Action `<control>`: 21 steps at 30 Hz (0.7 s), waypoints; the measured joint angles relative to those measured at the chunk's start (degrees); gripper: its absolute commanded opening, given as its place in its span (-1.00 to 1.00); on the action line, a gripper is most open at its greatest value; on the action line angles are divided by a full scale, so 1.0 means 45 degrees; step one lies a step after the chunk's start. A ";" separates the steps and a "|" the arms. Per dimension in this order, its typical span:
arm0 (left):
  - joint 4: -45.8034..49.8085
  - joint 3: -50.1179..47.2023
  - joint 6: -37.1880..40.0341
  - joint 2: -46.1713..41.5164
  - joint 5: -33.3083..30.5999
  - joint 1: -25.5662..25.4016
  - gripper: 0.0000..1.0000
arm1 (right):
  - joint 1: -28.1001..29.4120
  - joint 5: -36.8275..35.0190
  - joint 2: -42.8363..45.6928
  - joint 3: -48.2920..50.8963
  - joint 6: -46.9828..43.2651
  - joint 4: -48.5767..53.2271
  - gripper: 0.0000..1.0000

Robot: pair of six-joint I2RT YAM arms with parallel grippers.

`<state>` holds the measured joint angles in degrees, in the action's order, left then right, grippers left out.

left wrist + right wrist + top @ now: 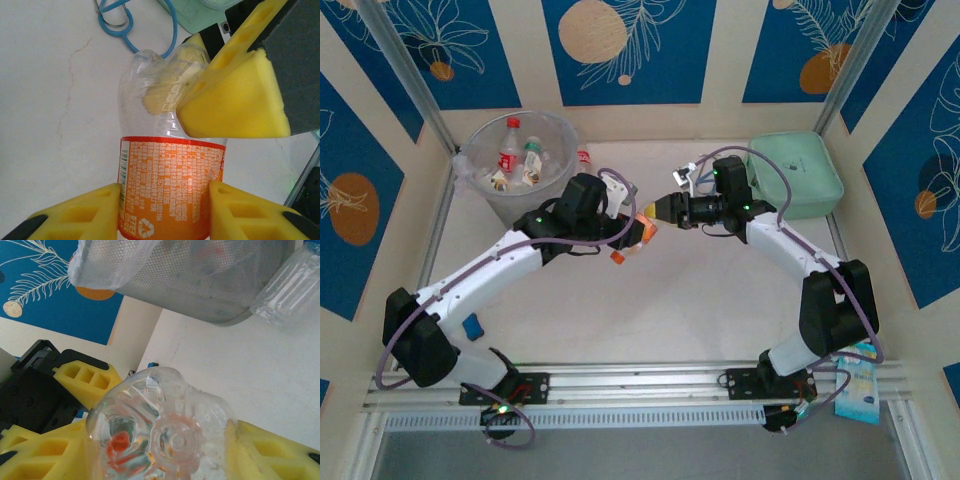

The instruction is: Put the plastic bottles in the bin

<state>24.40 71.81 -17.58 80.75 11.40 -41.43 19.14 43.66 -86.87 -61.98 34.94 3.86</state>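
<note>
Your left gripper (165,212) is clamped across the label of the orange-labelled bottle (170,170). Your right gripper (165,450) pinches the same bottle's base (a handover, I'd judge), holding it up mid-table. The bin (505,205) sits at ten o'clock from it, with other plastic bottles (510,155) inside. It is nearer the left arm, likely the reason for the pass.

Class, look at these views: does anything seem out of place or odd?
One orange-labelled bottle is clamped by both grippers at once: the left gripper on its label, the right gripper at its base. A second bottle sits beside the bin, not in it.
</note>
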 measured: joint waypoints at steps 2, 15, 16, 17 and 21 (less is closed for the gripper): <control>-0.0044 0.0010 0.0005 0.0000 0.0019 -0.0005 -0.47 | -0.0117 0.0029 0.0034 -0.0039 -0.0068 0.0126 0.46; 0.1350 0.3628 0.0583 0.1350 -0.0277 0.0782 -0.56 | -0.2399 -0.1987 0.2739 0.0228 -0.0267 0.1967 0.90; 0.1647 0.4269 0.0670 0.1535 -0.0257 0.0981 -0.58 | -0.2463 -0.2268 0.2973 0.0384 -0.0238 0.2021 0.90; 0.1860 0.4852 0.0709 0.1724 -0.0228 0.1205 -0.59 | -0.2477 -0.2463 0.3128 0.0515 -0.0228 0.2059 0.90; 0.2871 0.7694 0.1093 0.2686 -0.0170 0.2657 -0.65 | -0.2472 -0.3055 0.3453 0.1166 -0.0180 0.2210 0.88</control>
<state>37.32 106.43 -12.67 92.84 10.63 -29.47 8.01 29.91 -71.33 -56.73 34.13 13.80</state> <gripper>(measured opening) 0.316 0.944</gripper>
